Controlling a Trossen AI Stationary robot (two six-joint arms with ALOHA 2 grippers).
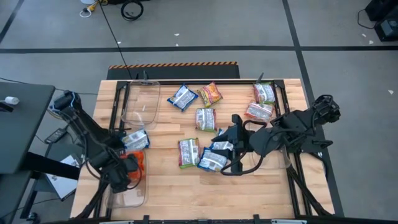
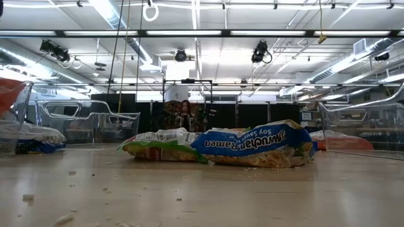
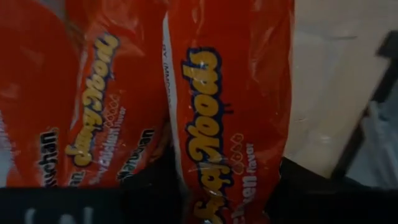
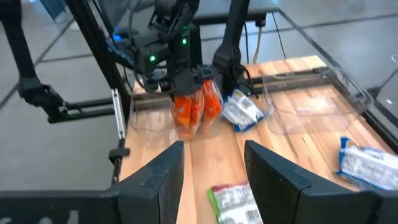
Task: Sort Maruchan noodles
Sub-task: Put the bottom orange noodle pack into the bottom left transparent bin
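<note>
Item 1: left tool (image 1: 127, 169), which I find at the near-left bin (image 1: 142, 194), pinching an orange packet (image 3: 227, 112) just beside more orange packets (image 3: 93, 93) in that bin.

Item 2: right tool (image 4: 211, 163), fingers spread, nothing between them; I place it mid-worktop (image 1: 168, 186) above two blue-white packets (image 1: 214, 157).

Item 3: green packet (image 1: 188, 152) just left of those.

Item 4: a blue-white packet (image 1: 135, 139) on the left bin's edge.

Item 5: loose packets toward the far side: blue-white (image 1: 182, 98), orange-yellow (image 1: 211, 94), green (image 1: 205, 119).

Item 6: two packets (image 1: 262, 102) loose at the far right of the worktop.
</note>
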